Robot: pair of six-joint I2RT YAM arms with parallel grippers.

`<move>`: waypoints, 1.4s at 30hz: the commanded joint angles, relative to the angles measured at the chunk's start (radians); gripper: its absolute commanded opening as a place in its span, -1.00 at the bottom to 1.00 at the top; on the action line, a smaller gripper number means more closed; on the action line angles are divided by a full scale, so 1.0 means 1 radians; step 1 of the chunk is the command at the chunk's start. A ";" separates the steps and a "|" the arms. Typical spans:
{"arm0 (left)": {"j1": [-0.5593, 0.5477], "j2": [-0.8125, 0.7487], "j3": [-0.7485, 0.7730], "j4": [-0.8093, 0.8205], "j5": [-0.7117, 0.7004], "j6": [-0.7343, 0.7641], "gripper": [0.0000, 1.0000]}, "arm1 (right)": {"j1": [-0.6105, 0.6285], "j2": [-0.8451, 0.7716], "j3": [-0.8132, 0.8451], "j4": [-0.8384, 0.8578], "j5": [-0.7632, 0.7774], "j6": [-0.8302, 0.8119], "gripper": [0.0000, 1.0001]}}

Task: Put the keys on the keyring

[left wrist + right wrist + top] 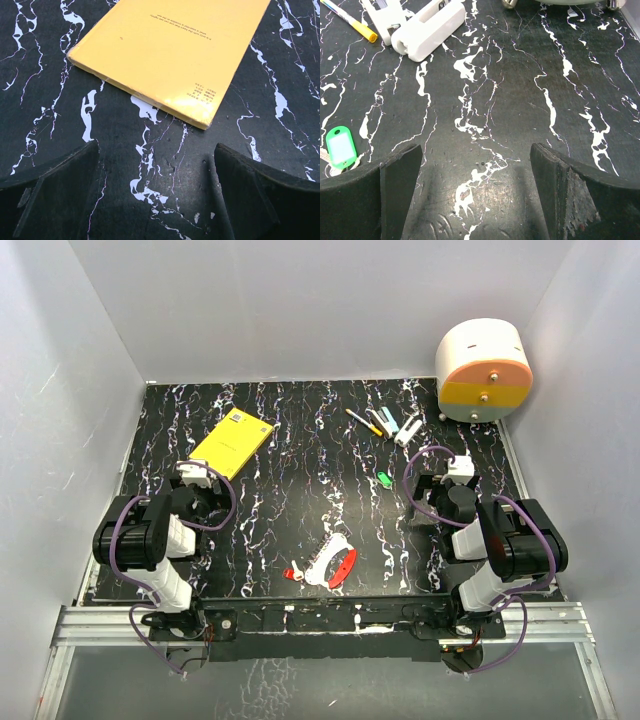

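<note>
keys (330,565) at three o'clock on the table (300,500), right of the middle and just left of the right gripper. lay flat, by a green tag. showed at the left edge of the right wrist view. keyring too small to make out from above.

left gripper (155,165) spread wide and holding nothing, hung over bare table just short of the yellow box (175,55), well apart from the keys at their nine o'clock. right gripper (475,165) likewise spread wide and empty, at three o'clock from the keys, with the green tag (340,146) at its nine o'clock, and white plastic pieces (427,25) and a pen (347,20) toward eleven.

judged light, thin, stiff and slick, so awkward to lift off a flat table and likely to skate away under a sideways nudge. best pinched across the edges of one broad end, leaving the holed end free for threading. probably needed one gripper to steady the ring and the other to feed each key.
</note>
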 commanded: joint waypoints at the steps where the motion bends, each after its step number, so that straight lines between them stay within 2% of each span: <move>1: 0.003 -0.009 0.017 0.014 0.009 0.003 0.94 | -0.005 0.002 0.018 0.108 -0.016 0.006 0.97; 10: 0.004 -0.012 0.019 0.013 0.009 0.004 0.94 | -0.003 -0.033 0.023 0.072 0.004 0.011 0.93; 11: 0.004 -0.024 0.040 -0.033 0.012 0.006 0.94 | -0.003 -0.069 0.043 -0.006 0.016 0.014 0.93; 14: 0.004 -0.109 0.164 -0.332 0.022 0.007 0.94 | -0.002 -0.171 0.167 -0.325 0.074 0.043 0.90; 16: 0.004 -0.150 0.223 -0.459 0.059 0.028 0.90 | -0.003 -0.216 0.226 -0.435 0.054 0.057 0.82; 18: 0.004 -0.211 0.245 -0.501 0.168 0.068 0.88 | 0.003 -0.270 0.264 -0.538 -0.039 0.088 0.61; 20: -0.001 -0.290 0.268 -0.553 0.317 0.127 0.88 | 0.020 -0.305 0.323 -0.679 -0.122 0.150 0.52; 22: -0.023 -0.352 0.334 -0.675 0.408 0.168 0.89 | 0.055 -0.326 0.386 -0.829 -0.167 0.224 0.47; 24: -0.051 -0.350 0.452 -0.902 0.466 0.193 0.89 | 0.103 -0.341 0.442 -0.976 -0.183 0.275 0.43; 26: -0.102 -0.344 0.532 -1.056 0.495 0.226 0.89 | 0.143 -0.345 0.484 -1.096 -0.211 0.325 0.34; 29: -0.246 -0.368 0.555 -1.143 0.474 0.318 0.89 | 0.175 -0.328 0.519 -1.233 -0.340 0.419 0.24; 32: -0.335 -0.355 0.569 -1.144 0.446 0.297 0.90 | 0.208 -0.313 0.503 -1.302 -0.431 0.500 0.20; 34: -0.377 -0.350 0.558 -1.098 0.440 0.282 0.90 | 0.216 -0.313 0.481 -1.319 -0.476 0.554 0.09; 38: -0.425 -0.320 0.555 -1.041 0.461 0.259 0.90 | 0.237 -0.334 0.412 -1.270 -0.585 0.670 -0.03; 42: -0.462 -0.258 0.548 -0.997 0.501 0.319 0.89 | 0.317 -0.326 0.362 -1.234 -0.589 0.762 -0.05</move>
